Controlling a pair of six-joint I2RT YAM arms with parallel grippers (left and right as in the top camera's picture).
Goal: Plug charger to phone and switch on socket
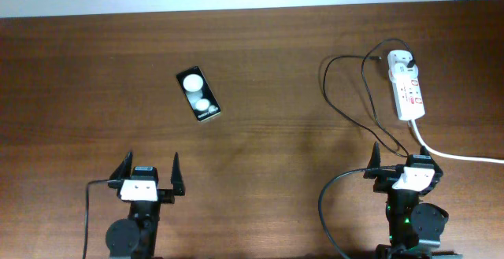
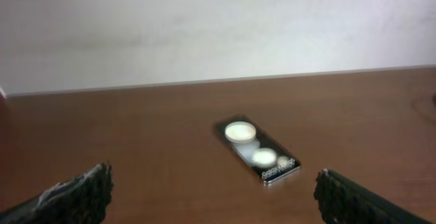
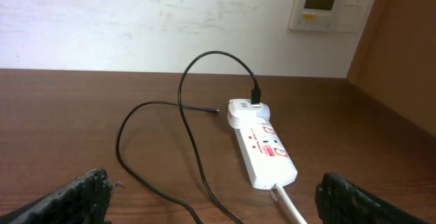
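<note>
The phone [image 1: 198, 94] lies flat and slanted on the brown table, left of centre; it also shows in the left wrist view [image 2: 257, 151]. The white socket strip [image 1: 406, 85] lies at the far right and shows in the right wrist view [image 3: 261, 142]. The charger's white plug head [image 3: 256, 97] sits in the strip's far end. Its thin black cable [image 1: 346, 101] loops left over the table, and the small connector tip [image 3: 215, 111] lies loose on the wood. My left gripper [image 1: 148, 179] is open and empty, near the front edge below the phone. My right gripper [image 1: 403, 164] is open and empty, in front of the strip.
The strip's thick white cord [image 1: 457, 156] runs off to the right edge, close to my right gripper. A white wall [image 2: 204, 26] bounds the table's far edge. A wall control panel [image 3: 323, 3] hangs behind the strip.
</note>
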